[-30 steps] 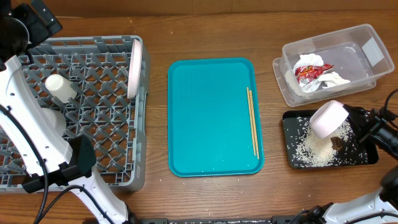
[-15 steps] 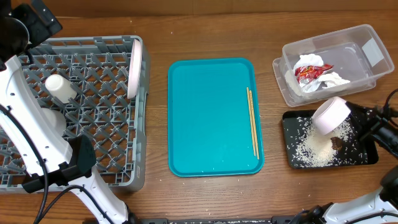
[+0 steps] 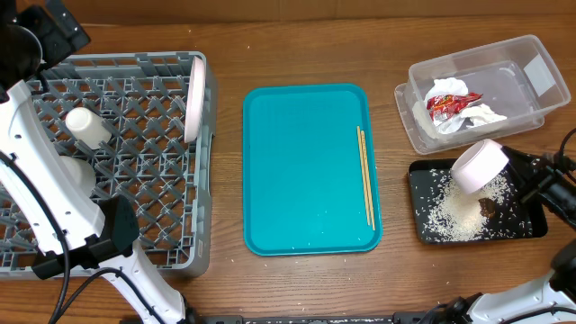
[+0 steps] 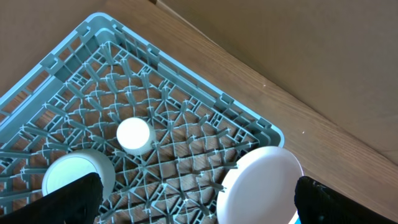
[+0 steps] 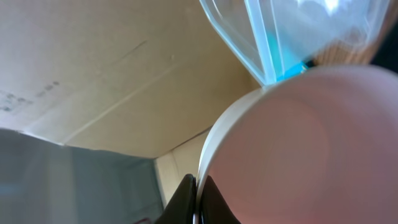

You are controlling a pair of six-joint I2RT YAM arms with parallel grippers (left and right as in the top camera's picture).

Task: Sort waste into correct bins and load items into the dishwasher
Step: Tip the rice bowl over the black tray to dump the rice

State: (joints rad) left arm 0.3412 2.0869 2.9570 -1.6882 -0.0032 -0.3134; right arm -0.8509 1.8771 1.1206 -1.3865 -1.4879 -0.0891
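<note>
The bowl (image 3: 480, 165) hangs tipped over the black tray (image 3: 531, 227), pinched by its rim in my right tool (image 5: 198, 190). In the last second it has drifted a touch toward the tub (image 3: 405, 94). With the rice (image 3: 454, 216) heaped below, I judge the emptying done and the bowl due for the rack (image 3: 205, 180). My left tool (image 4: 198, 186) hangs wide above that rack, holding nothing; the chopsticks (image 3: 365, 175) wait on the teal tray (image 3: 297, 171).
</note>
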